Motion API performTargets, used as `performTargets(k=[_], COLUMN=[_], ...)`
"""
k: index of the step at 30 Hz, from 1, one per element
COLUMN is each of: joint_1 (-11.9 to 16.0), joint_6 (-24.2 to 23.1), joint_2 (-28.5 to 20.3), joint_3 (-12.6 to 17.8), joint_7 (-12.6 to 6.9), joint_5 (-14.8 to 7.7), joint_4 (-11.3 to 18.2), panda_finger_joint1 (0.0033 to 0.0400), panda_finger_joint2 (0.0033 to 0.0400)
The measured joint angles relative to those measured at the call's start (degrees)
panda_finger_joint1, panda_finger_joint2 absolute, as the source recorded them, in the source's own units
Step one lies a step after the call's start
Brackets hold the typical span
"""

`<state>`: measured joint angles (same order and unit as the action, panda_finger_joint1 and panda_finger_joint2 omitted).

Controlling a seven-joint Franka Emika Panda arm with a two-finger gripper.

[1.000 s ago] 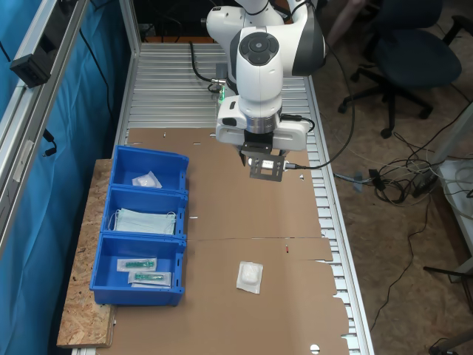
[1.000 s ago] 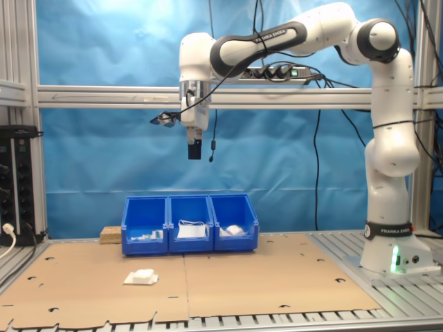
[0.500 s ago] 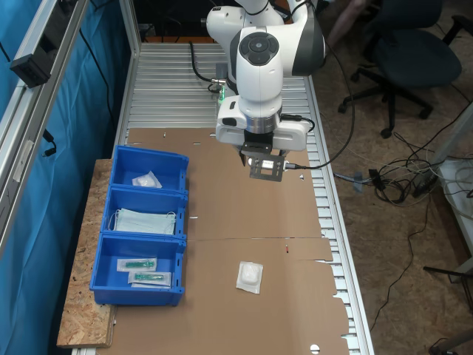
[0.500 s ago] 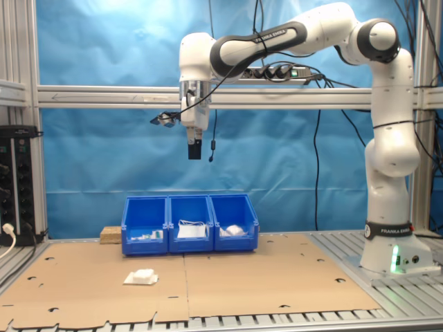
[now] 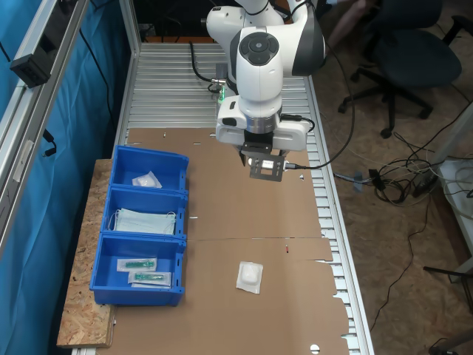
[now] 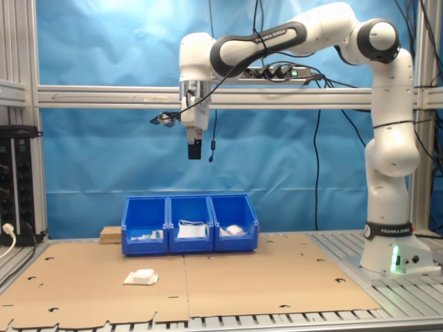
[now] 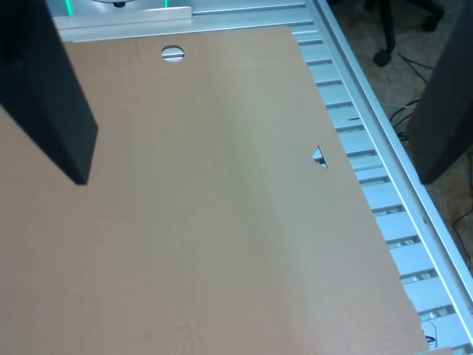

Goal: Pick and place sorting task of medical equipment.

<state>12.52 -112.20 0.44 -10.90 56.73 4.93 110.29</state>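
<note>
A small white pad in a clear wrapper, the medical equipment (image 5: 250, 276), lies flat on the brown cardboard sheet (image 5: 244, 214); in the second exterior view the pad (image 6: 141, 277) sits in front of the blue bins. My gripper (image 6: 194, 153) hangs high above the table, pointing straight down, well away from the pad. From above, the gripper (image 5: 255, 157) is mostly covered by the white hand. In the wrist view the gripper (image 7: 251, 111) is open: its dark fingers (image 7: 44, 89) stand wide apart with bare cardboard and the table's aluminium edge between them.
A row of three joined blue bins (image 5: 179, 244) lines the cardboard's edge: one holds a white wrapped pad (image 5: 146, 180), the middle one pale-blue masks (image 5: 144, 220), the third green-tipped packets (image 5: 144, 271). Ribbed aluminium table (image 5: 332, 222) borders the cardboard. The robot base (image 6: 391, 249) stands at the second exterior view's right.
</note>
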Motion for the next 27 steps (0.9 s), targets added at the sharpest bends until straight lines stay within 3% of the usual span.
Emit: performTargets(k=[9,27], joint_1=[-0.3,-3.8], joint_6=[-2.9,-17.3], joint_2=[0.7,15.2], joint_3=[0.2,3.8], joint_7=[0.0,0.0], joint_5=[0.0,0.0], joint_4=[0.0,-0.1], panda_finger_joint1=[0.04,0.04], panda_finger_joint2=[0.04,0.04])
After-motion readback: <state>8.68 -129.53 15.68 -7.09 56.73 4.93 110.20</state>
